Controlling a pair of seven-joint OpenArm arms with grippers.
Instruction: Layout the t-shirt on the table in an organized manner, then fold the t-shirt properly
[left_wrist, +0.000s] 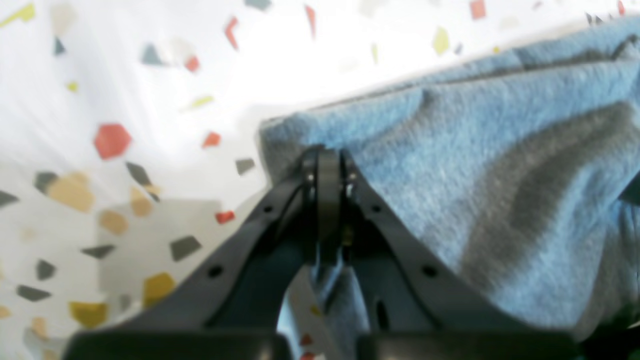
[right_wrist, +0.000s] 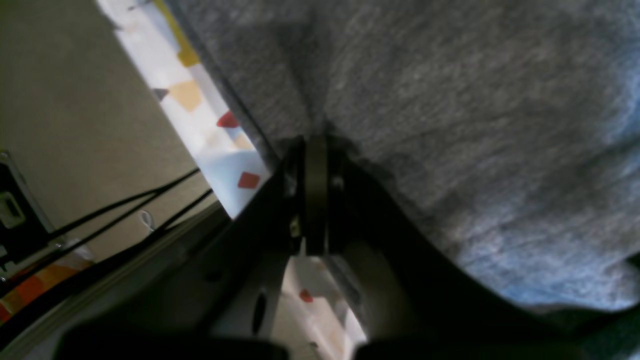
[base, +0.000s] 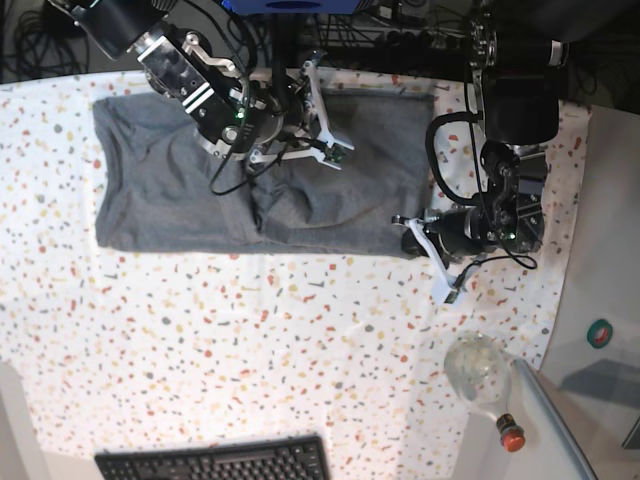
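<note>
The grey t-shirt (base: 200, 180) lies spread across the far half of the speckled table (base: 250, 350), wrinkled near its middle. My left gripper (left_wrist: 327, 160) is shut on a corner of the t-shirt (left_wrist: 475, 165); in the base view that gripper (base: 408, 238) sits at the shirt's near right corner. My right gripper (right_wrist: 315, 145) is shut on the t-shirt (right_wrist: 450, 100) at its edge, close to the table's (right_wrist: 220, 140) far border. In the base view the right arm (base: 235, 115) reaches over the shirt's far edge and hides its fingertips.
A clear glass bottle (base: 480, 372) with a red cap (base: 512, 437) lies near the table's right front corner. A black keyboard (base: 210, 462) sits at the front edge. A plain grey side surface (base: 600, 290) borders the right. Cables (right_wrist: 125, 210) run below the far edge.
</note>
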